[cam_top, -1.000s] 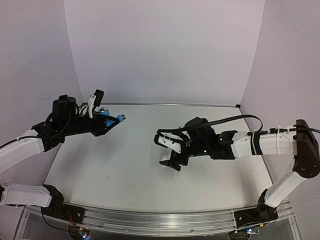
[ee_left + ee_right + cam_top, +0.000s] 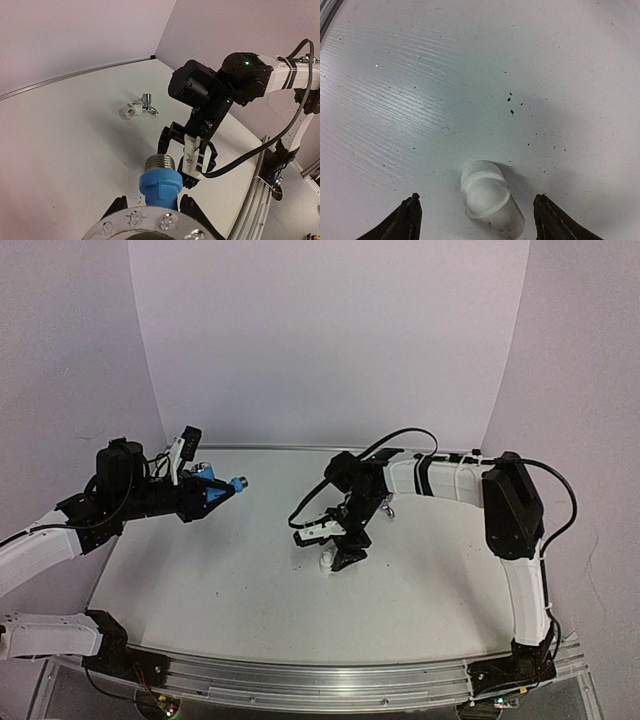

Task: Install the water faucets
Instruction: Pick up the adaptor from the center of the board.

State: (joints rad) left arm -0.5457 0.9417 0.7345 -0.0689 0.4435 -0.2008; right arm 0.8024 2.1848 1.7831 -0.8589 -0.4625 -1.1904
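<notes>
White tabletop (image 2: 200,570) is enclosed by pale backdrop walls (image 2: 330,340) at the rear and both sides. The near edge is bounded by an aluminium rail (image 2: 320,685). A few dark specks (image 2: 510,105) are scattered on the surface.

L gripper (image 2: 208,494) is held above the rear-left part of the table, near the L wall. Its jaws are clamped on a blue pipe fitting. The threaded metal end (image 2: 159,163) is pointed away from the wrist, toward table centre. The blue fitting is carried clear of the surface.

R gripper (image 2: 335,543) is positioned at approx. table centre, fingers pointed down. Its jaws are apart and set either side of a white pipe fitting (image 2: 489,196), which is lying on its side on the surface. In the R wrist view a gap is seen between the fitting and each fingertip (image 2: 411,215).

Silver faucet (image 2: 146,101) is located on the table beyond the R gripper, toward the rear edge. A second white fitting (image 2: 130,111) is touching one end of it; whether the two are joined cannot be told.

Open room: bare tabletop is available across the front and front-left, and between the two grippers. The rear-right part is crossed by the R arm (image 2: 450,480).
</notes>
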